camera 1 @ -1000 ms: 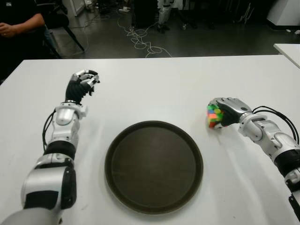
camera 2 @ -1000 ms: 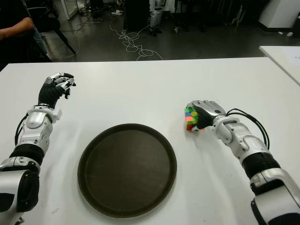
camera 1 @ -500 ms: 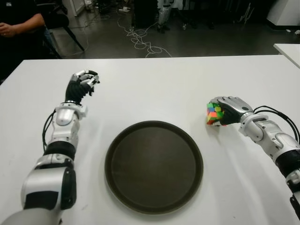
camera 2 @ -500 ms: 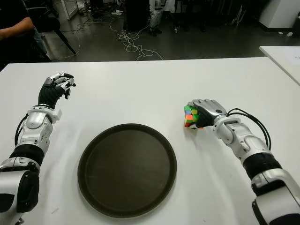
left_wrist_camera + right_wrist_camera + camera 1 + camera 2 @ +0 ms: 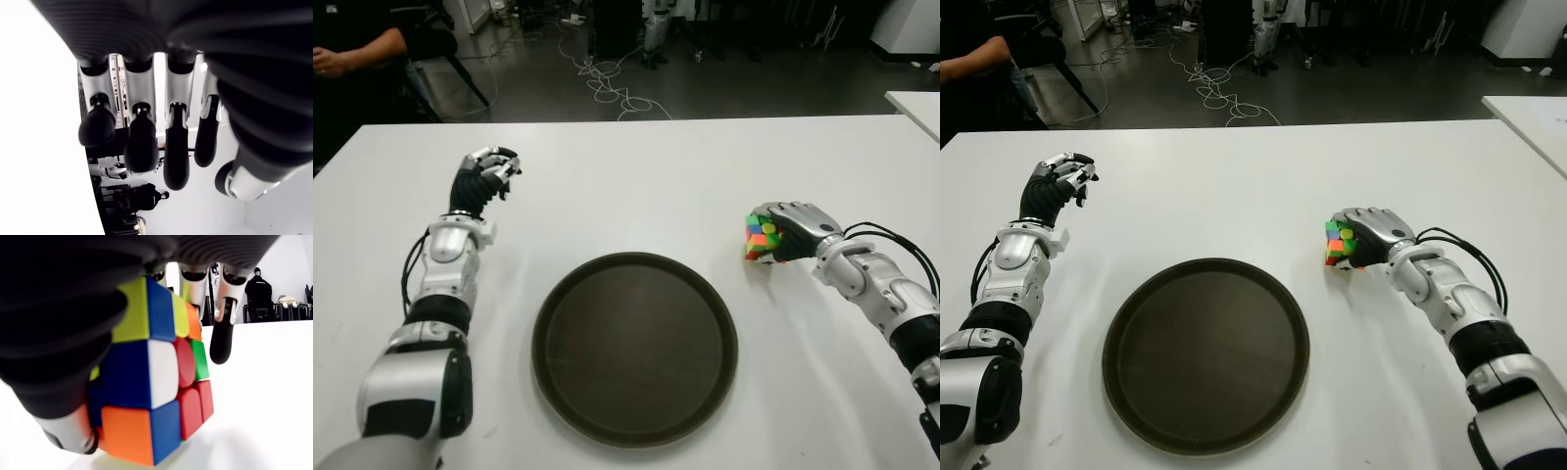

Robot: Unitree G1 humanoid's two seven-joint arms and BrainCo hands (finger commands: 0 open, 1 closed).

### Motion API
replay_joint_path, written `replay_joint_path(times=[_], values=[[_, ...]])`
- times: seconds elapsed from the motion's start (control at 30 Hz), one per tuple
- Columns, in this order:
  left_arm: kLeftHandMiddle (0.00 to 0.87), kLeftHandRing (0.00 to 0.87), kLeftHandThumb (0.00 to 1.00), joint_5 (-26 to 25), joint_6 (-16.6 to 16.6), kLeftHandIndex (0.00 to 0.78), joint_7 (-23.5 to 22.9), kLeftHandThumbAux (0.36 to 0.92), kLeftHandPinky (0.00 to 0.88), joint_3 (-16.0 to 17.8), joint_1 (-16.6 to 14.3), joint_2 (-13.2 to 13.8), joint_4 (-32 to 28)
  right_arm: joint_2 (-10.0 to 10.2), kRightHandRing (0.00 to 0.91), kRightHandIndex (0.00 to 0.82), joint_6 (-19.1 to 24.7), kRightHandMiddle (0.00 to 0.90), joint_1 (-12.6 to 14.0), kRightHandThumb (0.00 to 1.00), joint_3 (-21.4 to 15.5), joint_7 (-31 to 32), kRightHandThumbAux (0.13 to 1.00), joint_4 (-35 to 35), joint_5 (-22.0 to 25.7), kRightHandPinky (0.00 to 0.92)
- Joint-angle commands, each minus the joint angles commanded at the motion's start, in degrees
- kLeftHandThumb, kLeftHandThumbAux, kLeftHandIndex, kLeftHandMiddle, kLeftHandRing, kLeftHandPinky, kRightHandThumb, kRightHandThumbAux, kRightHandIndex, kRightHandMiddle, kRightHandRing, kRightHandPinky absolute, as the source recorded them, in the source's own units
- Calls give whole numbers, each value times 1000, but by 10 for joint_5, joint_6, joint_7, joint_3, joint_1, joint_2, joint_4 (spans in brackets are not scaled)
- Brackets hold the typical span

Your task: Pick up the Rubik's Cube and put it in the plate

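Note:
The Rubik's Cube [image 5: 761, 240] shows its bright mixed colours to the right of the plate, with my right hand [image 5: 783, 233] shut on it from above and from the right. In the right wrist view the cube [image 5: 151, 377] fills the palm, fingers [image 5: 220, 328] curled past its far side, and it looks just off the white table. The round dark brown plate [image 5: 634, 346] lies flat at the middle near edge. My left hand [image 5: 487, 171] is held up at the far left of the table, fingers [image 5: 142, 147] curled and holding nothing.
The white table [image 5: 636, 186] stretches wide around the plate. A person in dark clothing [image 5: 352, 44] sits beyond the far left corner. Cables [image 5: 607, 83] lie on the floor behind. Another white table corner [image 5: 918, 103] shows at the right.
My right hand with the cube has hardly moved. The left arm and the plate have not moved.

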Motion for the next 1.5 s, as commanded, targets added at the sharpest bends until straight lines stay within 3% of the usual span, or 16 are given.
replay_joint_path(times=[0.43, 0.83, 0.93, 1.1, 1.27, 1.5], values=[[563, 721, 839, 3, 1, 417, -1, 665, 763, -4, -1, -1, 0, -2, 604, 423, -16, 603, -9, 685, 6, -20, 736, 24, -9, 559], [548, 698, 837, 1, 8, 412, 3, 667, 752, -2, -5, -4, 7, -12, 599, 422, -21, 593, -14, 687, 1, -26, 735, -41, -16, 549], [546, 695, 837, 0, 7, 411, 3, 667, 751, -2, -5, -5, 7, -9, 594, 421, -9, 584, -31, 687, -6, -11, 736, -80, -14, 548], [547, 700, 838, 0, 7, 413, 3, 666, 759, -1, -5, -5, 7, -14, 591, 420, 0, 577, -27, 686, -14, -10, 737, -117, -17, 554], [553, 708, 839, 0, 3, 416, 1, 665, 763, -1, -5, -5, 8, 13, 588, 419, 10, 575, -62, 685, -10, -15, 738, -128, -24, 535], [556, 716, 839, 1, 2, 417, -1, 665, 768, -2, -6, -5, 9, 29, 603, 419, -6, 592, -71, 685, -7, -27, 738, -136, -23, 550]])
